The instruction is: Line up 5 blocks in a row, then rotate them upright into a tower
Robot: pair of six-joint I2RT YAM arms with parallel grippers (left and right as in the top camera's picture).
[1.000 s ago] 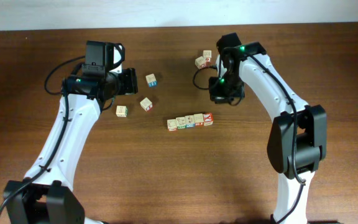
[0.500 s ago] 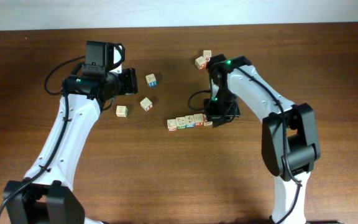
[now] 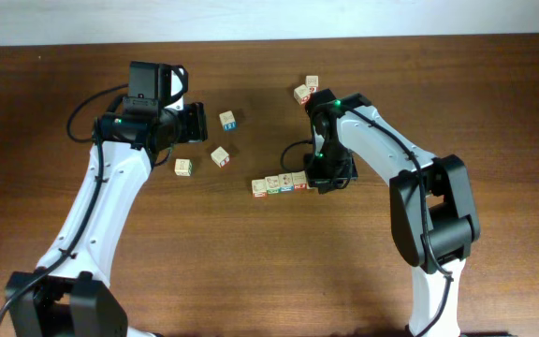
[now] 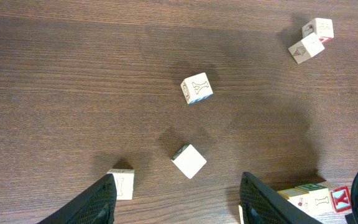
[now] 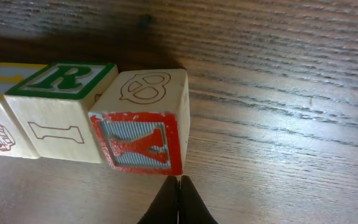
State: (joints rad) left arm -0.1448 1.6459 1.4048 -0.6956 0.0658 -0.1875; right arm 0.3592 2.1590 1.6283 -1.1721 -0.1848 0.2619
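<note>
Well, wood counter [image 3: 251, 271] w/ row of blocks [image 3: 279, 183] at ctr, running left-right. Over far-left side, left pincer [image 3: 197, 122] hangs wide & empty. At row's right end, right pincer [image 5: 179, 186] pinched shut, tips just beside red-letter block [image 5: 140, 137].

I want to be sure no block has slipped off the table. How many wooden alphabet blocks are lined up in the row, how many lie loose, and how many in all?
Blocks lined up in the row: 5, counting the red-lettered end block next to the right hand
Loose blocks: 5
Total: 10
</note>
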